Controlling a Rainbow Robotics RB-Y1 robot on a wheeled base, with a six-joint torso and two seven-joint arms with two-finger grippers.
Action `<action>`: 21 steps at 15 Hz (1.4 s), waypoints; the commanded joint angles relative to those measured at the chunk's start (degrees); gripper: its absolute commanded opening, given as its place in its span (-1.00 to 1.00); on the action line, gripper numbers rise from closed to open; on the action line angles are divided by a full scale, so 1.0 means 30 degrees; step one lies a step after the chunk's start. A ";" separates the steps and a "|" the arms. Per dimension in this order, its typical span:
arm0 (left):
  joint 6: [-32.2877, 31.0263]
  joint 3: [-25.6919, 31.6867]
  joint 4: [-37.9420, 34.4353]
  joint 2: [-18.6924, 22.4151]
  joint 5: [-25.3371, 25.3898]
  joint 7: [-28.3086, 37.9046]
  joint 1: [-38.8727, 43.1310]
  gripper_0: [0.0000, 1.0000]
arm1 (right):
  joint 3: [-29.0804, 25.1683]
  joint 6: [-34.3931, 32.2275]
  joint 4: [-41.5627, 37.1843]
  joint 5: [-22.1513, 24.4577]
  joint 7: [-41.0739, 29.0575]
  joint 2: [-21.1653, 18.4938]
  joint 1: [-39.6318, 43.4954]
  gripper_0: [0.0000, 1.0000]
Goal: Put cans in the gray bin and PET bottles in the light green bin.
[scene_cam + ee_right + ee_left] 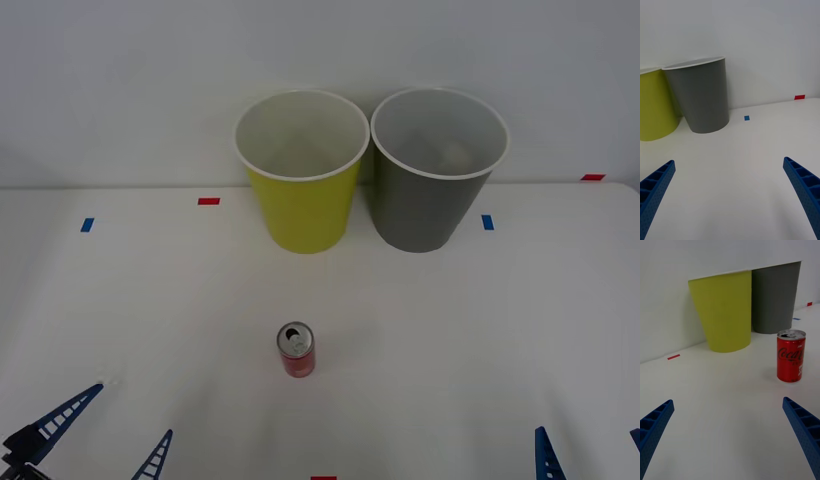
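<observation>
Nearest the robot, the left gripper [95, 432] hangs low over the white table [480, 330], on the near left of the can [296, 350], its blue fingers [655, 427] spread wide on nothing. The right gripper [590, 452] sits on the can's near right, fingers [805, 187] likewise apart and empty. The red can stands upright mid-table, touching neither. Beyond the can, at the wall, the light green bin [302, 170] stands on the left, just beside the gray bin [438, 168].
</observation>
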 commanded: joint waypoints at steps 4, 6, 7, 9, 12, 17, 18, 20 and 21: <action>-0.0280 -0.4020 0.2135 0.0758 0.1236 -0.0189 -0.5037 1.00 | 0.0000 -0.0001 0.0001 0.0000 0.0000 0.0000 0.0001 1.00; -0.0309 -0.5222 0.2604 0.0758 0.1588 -0.0219 -0.6502 1.00 | 0.0000 -0.0001 0.0001 0.0000 0.0000 0.0000 0.0001 1.00; -0.0309 -0.5720 0.2721 0.0758 0.1851 -0.0248 -0.7088 1.00 | 0.0000 -0.0001 0.0001 0.0000 0.0000 0.0000 0.0001 1.00; -0.0309 -0.6804 0.3102 0.0758 0.2086 -0.0307 -0.8230 1.00 | 0.0000 -0.0001 0.0001 0.0000 0.0000 0.0000 0.0001 1.00; -0.0309 -0.7888 0.3746 0.0729 0.2525 -0.0365 -0.9549 1.00 | 0.0000 -0.0001 0.0001 0.0000 0.0000 0.0000 0.0001 1.00; -0.0309 -0.8913 0.5064 -0.0004 0.2759 -0.0453 -1.1394 1.00 | 0.0000 -0.0001 0.0001 0.0000 0.0000 0.0000 0.0001 1.00; -0.0309 -0.8913 0.5416 -0.0297 0.2701 -0.0453 -1.1600 1.00 | 0.0000 -0.0001 0.0001 0.0000 0.0000 0.0000 0.0001 1.00; -0.0309 -0.8913 0.5768 -0.0765 0.2496 -0.0453 -1.1951 1.00 | 0.0000 -0.0001 0.0001 0.0000 0.0000 0.0000 0.0001 1.00; -0.0309 -0.8942 0.5797 -0.0824 0.2408 -0.0453 -1.2098 1.00 | 0.0000 -0.0001 0.0001 0.0000 0.0000 0.0000 0.0001 1.00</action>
